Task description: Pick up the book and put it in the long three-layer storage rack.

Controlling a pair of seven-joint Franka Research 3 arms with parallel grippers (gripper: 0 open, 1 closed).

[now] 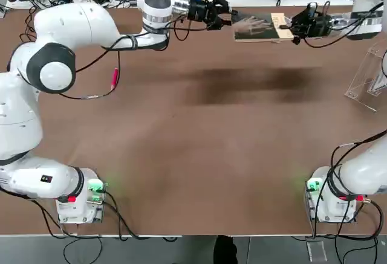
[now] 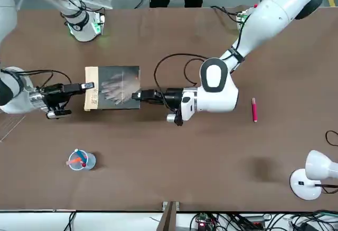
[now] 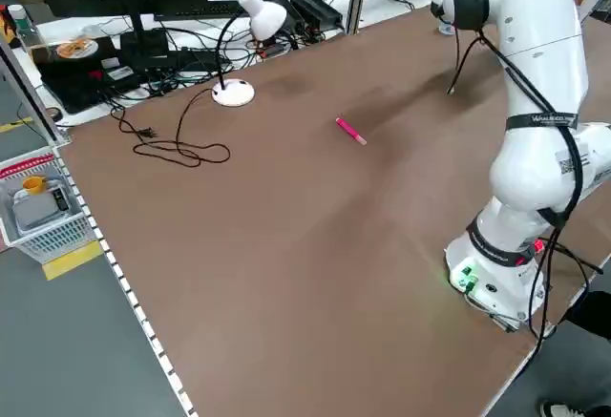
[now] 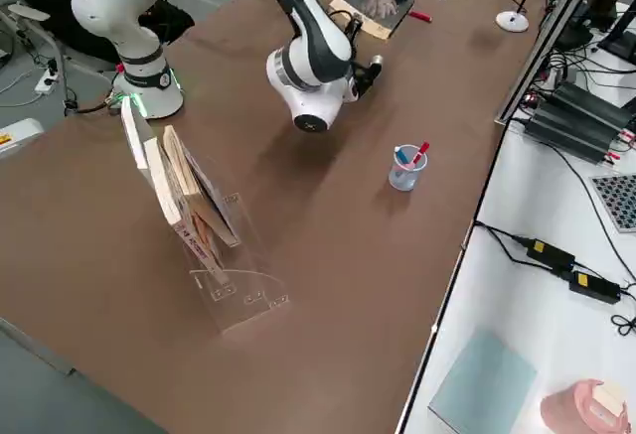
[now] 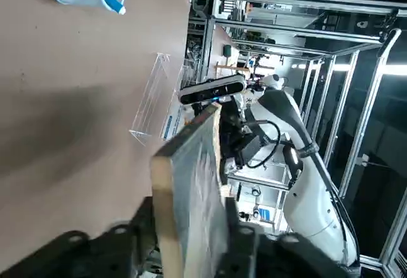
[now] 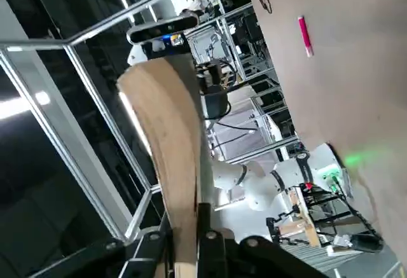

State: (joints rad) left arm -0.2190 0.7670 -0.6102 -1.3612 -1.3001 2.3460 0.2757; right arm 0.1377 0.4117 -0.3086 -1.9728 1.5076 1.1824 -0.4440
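Thin grey book (image 2: 113, 87), tan edge strip

Brown table (image 1: 181, 155): bare over most of its surface.
Clear cup of pens (image 2: 79, 160): upright near the table's far edge, towards the right; holds a blue and an orange-red pen.
Pink marker (image 2: 254, 109): lying flat, left of centre.
White desk lamp (image 2: 311, 175): far left corner, round base on the table, black cord (image 3: 177, 145) trailing beside it.
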